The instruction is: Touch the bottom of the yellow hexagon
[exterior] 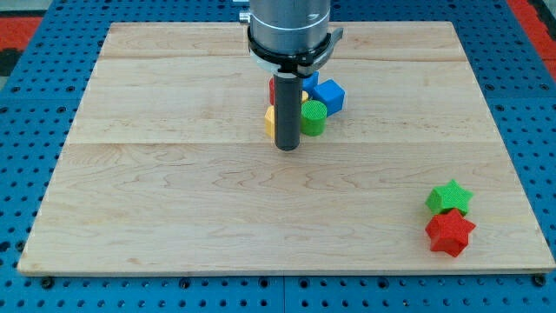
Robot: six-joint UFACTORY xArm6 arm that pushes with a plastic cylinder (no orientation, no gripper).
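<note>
Camera view shows a pale wooden tabletop resting on a blue perforated base, with the arm's grey cylindrical body coming down from the view's top centre. The tool is a plain dark rod with nothing to open or close, and it holds nothing; my tip sits on the wood just below a tight cluster of blocks in the upper middle. The rod hides most of that cluster: a yellow block peeks out at its left side — its shape cannot be made out — with a sliver of a red block above it. To the rod's right a green cylinder stands close beside it, and a blue block lies just above and to the right of that. Whether the tip touches the yellow block cannot be told. Well apart, near the view's bottom-right corner, a green star sits touching a red star below it, both close to the tabletop's right edge. The whole left half and the lower middle of the tabletop lie open — wide room on those sides of the rod.
</note>
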